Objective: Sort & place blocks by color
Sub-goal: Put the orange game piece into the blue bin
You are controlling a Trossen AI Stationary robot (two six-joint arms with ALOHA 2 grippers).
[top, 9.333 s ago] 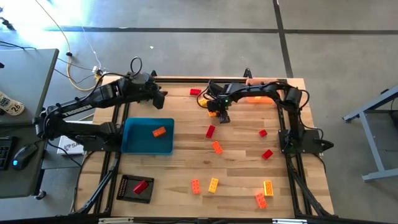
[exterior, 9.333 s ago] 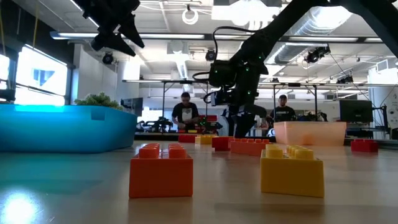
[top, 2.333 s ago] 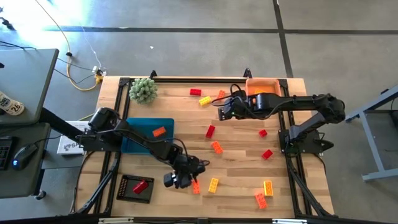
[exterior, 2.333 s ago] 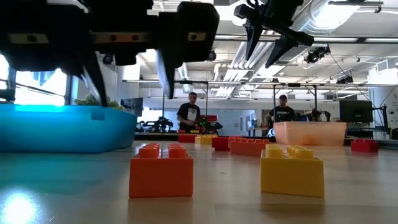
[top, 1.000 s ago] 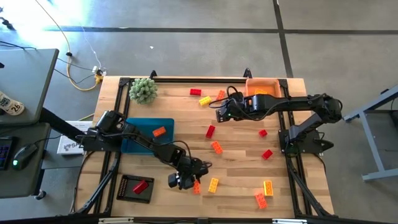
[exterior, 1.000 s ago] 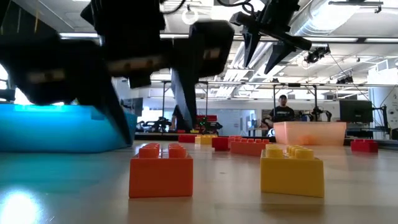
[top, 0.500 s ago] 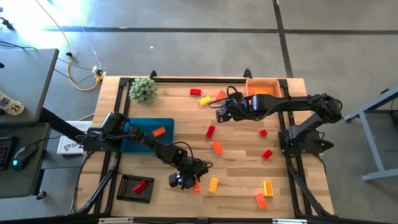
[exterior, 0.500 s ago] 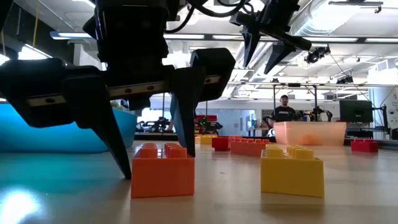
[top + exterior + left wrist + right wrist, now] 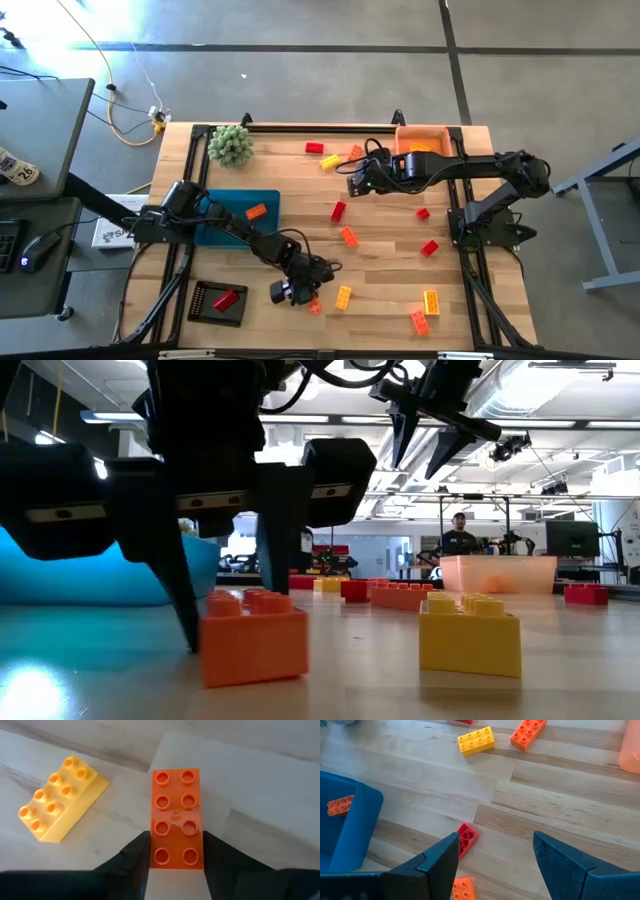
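An orange brick [image 9: 177, 820] lies near the table's front edge, and my left gripper [image 9: 308, 298] is shut on it from above. In the low view the brick [image 9: 255, 635] sits between the dark fingers. A yellow brick [image 9: 60, 797] lies loose on the wood beside it, on the right. My right gripper [image 9: 352, 183] hangs open above the far middle of the table, over a red brick [image 9: 466, 839] and touching nothing. More red, orange and yellow bricks are scattered flat on the wood. My left gripper pinches the orange brick's two long sides [image 9: 152, 855] between its two fingers, at the end nearest the wrist. The fingers [image 9: 132, 855] point down and lie across the brick. The brick is on the table, studs up, slightly tilted in the low view.
A blue tray [image 9: 215, 232] at the left holds one orange brick [image 9: 256, 211]. A black tray [image 9: 205, 305] at the front left holds a red brick. An orange tray [image 9: 420, 135] stands at the far right and a green plant [image 9: 231, 146] at the far left.
My left gripper has come down over the orange brick and shut on its long sides. The brick has shifted a little and now sits slightly tilted.
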